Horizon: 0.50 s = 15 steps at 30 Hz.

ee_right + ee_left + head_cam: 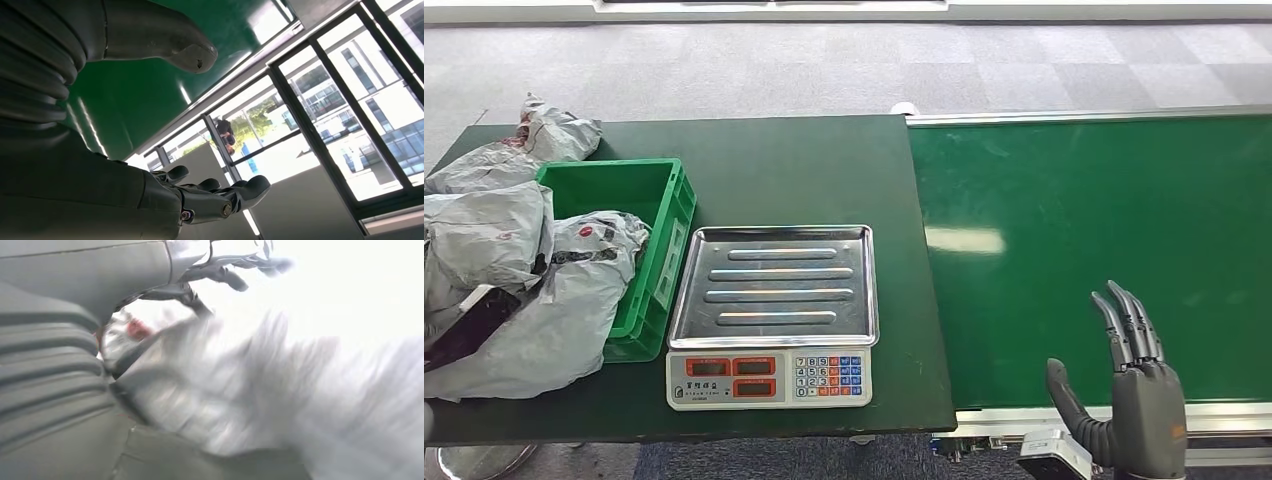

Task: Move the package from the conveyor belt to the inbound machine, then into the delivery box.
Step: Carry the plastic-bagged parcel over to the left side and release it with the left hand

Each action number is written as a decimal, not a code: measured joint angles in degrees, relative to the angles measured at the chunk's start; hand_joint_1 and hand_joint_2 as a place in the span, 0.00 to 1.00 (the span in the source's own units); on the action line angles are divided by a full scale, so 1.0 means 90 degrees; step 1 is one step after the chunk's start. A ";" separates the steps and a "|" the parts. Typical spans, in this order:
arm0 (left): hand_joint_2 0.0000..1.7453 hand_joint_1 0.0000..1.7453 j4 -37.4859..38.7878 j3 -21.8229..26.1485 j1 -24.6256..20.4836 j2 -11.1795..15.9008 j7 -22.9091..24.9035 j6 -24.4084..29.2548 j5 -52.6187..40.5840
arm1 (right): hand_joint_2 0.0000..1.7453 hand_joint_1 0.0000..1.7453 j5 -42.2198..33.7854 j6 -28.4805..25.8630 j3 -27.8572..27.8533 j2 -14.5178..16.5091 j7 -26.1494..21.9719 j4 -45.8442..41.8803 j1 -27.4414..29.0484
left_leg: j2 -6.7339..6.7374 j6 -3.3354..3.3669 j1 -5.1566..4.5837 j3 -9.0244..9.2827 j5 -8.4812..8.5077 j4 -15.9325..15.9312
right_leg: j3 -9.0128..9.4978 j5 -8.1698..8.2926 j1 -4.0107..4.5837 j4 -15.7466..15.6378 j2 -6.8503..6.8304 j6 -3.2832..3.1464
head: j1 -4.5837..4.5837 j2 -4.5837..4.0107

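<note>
- The right hand point(1136, 400) hovers over the near edge of the conveyor belt point(1104, 240), fingers point(1129, 325) straight and held close together, pointing away from the robot, thumb splayed out to the side. It holds nothing.
- In the right wrist view the same hand point(150, 150) shows its thumb apart from the gently curved fingers point(240, 192), with only the green belt point(145, 95) and windows point(350, 115) beyond the open palm.
- The left hand point(55, 380) shows in its wrist view as a grey ribbed cover pressed up against blurred grey plastic wrapping; whether its fingers have hold of that wrapping cannot be told from the blur.
- The package point(564, 300), a crumpled grey plastic mailer bag, lies well to the left of the right hand, draped over the near-left corner of the green box point(659, 215), partly resting on the table point(824, 170).
- More grey bags point(494, 165) are heaped just behind and to the left of it, further still from the right hand.
- A scale point(772, 315) with a steel tray and a keypad sits on the table between the green box and the belt, left of the right hand and apart from it; its tray carries nothing.
- The stretch of belt ahead of the right hand is bare green, with a bright patch of reflected light.
</note>
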 joint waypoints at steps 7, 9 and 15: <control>0.00 0.00 -0.1667 0.0084 0.0264 -0.0427 -0.0095 0.0204 0.1463 | 1.00 0.00 0.0000 -0.0108 0.0000 0.0101 -0.0009 -0.0066 0.0019 | 0.0000 0.0004 -0.0002 -0.0001 -0.0006 0.0000 | -0.0001 -0.0002 -0.0002 -0.0001 0.0000 0.0001 | 0.0000 0.0000; 0.00 0.00 -0.1883 0.0097 0.0309 -0.0485 -0.0148 0.0252 0.1575 | 1.00 0.00 -0.0007 -0.0118 0.0000 0.0116 -0.0010 -0.0066 0.0020 | 0.0000 0.0004 -0.0001 -0.0002 -0.0006 0.0000 | -0.0001 -0.0003 -0.0001 -0.0001 -0.0001 0.0001 | 0.0000 0.0000; 0.00 0.00 -0.3092 0.0112 0.0656 -0.0733 -0.0980 0.1368 0.2808 | 1.00 0.00 -0.0162 -0.0481 0.0002 0.0280 -0.0311 -0.0135 0.0045 | 0.0001 0.0003 0.0002 -0.0001 -0.0006 -0.0001 | 0.0000 -0.0003 0.0002 0.0000 0.0002 0.0001 | 0.0001 0.0000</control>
